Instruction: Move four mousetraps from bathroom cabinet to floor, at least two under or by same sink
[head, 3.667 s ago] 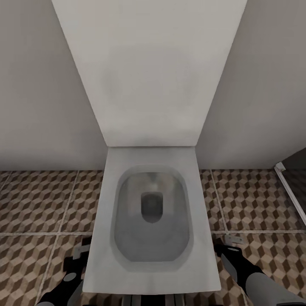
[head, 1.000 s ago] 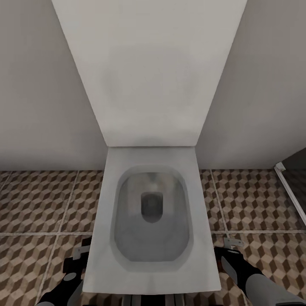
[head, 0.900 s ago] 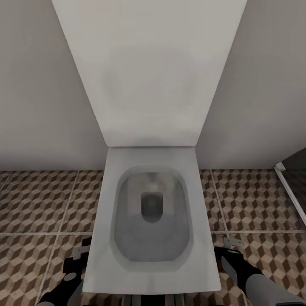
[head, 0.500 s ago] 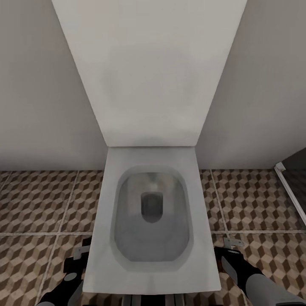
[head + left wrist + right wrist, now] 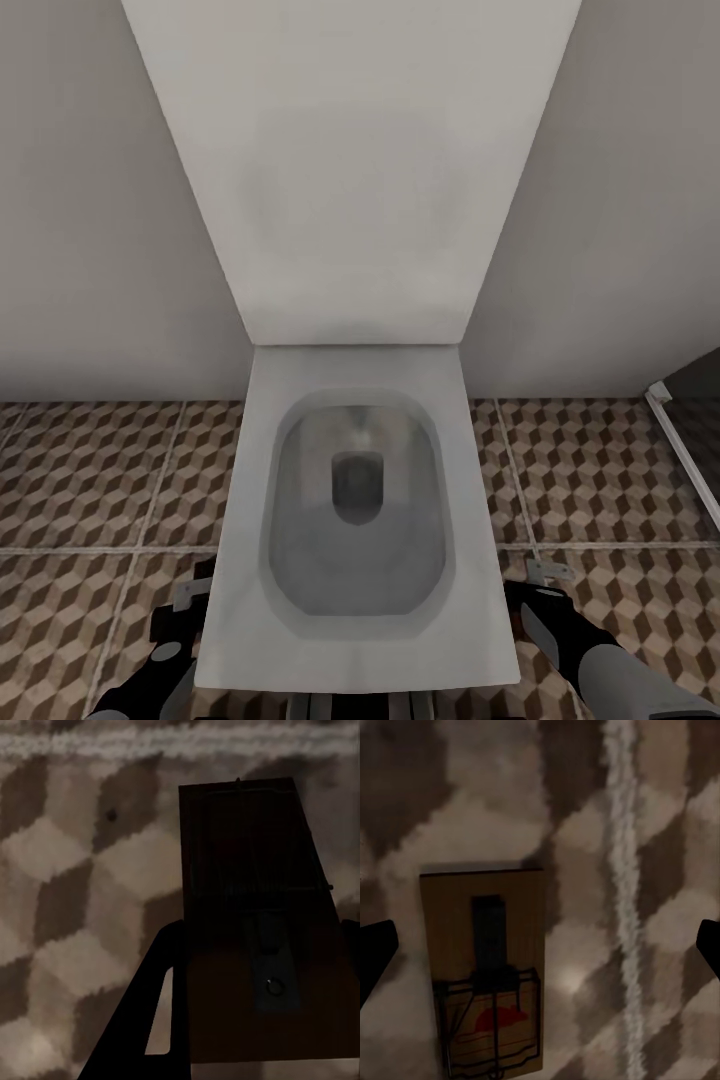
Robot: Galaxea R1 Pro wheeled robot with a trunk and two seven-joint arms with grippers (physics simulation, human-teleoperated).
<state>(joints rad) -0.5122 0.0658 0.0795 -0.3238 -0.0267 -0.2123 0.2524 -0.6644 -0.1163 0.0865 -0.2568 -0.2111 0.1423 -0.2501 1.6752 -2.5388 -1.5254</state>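
A mousetrap (image 5: 251, 937) is pinched between the jaws of the left gripper (image 5: 247, 1020), just above the bathroom floor (image 5: 67, 892). Another mousetrap (image 5: 487, 971) is laid on the tiles between the spread jaws of the right gripper (image 5: 540, 952). No sink is seen; two traps are judged remaining.

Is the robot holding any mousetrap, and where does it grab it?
The left pincer holds a mousetrap by its near end. The right pincer is open above another mousetrap on the floor.
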